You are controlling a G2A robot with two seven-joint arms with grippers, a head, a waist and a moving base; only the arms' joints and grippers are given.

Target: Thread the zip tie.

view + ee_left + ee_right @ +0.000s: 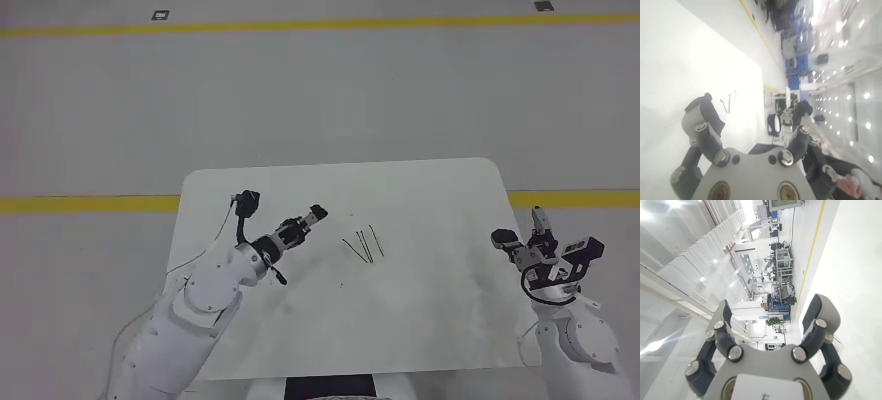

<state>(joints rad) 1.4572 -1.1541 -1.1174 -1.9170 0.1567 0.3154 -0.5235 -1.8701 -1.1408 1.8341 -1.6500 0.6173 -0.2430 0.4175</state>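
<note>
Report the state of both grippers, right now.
Left gripper: open, holding nothing.
Right gripper: open, holding nothing.

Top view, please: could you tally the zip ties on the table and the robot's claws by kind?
Black zip ties: 4
Claws: 2 (left claw, right claw, both open)
Total: 6
</note>
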